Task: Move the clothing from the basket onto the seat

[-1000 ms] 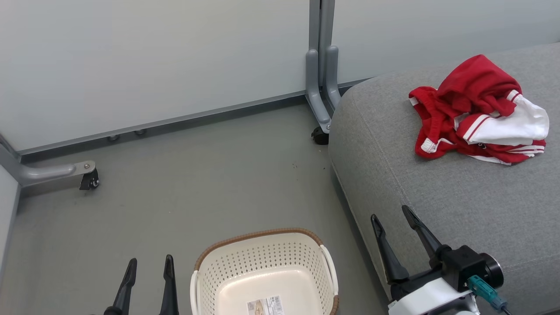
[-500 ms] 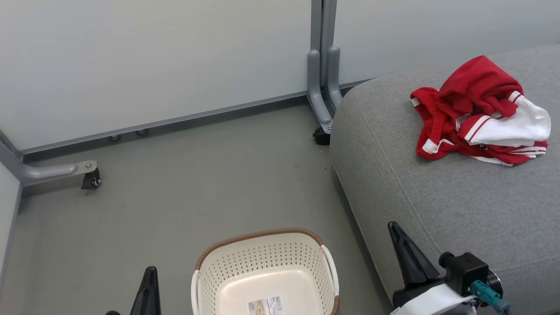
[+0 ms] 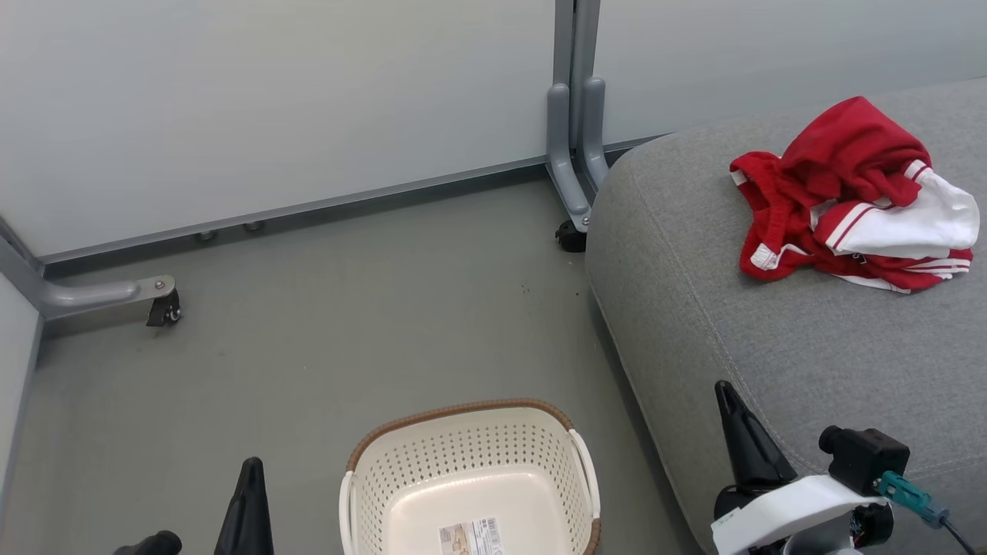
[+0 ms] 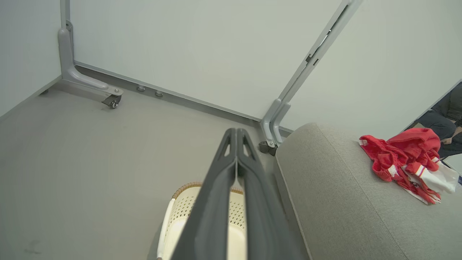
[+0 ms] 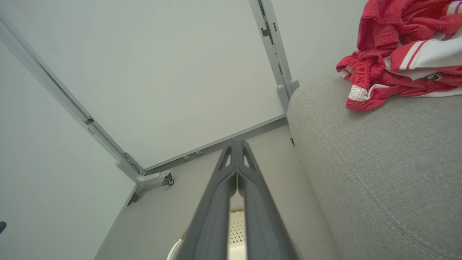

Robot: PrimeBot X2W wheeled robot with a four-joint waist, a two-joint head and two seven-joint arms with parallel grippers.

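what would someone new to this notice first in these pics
The red and white clothing grabs the eye, heaped on the grey seat at the right of the head view. Next comes the cream basket on the floor at the bottom middle, with just a label showing inside. The left gripper and right gripper stand either side of it, both shut and holding nothing.

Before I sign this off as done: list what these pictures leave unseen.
- Head view: the bottom edge cuts off the near half of the basket; its label is too small to read.
- Left wrist view: the shut left pincer covers the basket's middle.
- Every view: the clothing lies bunched on the seat; folds hide the garment count.
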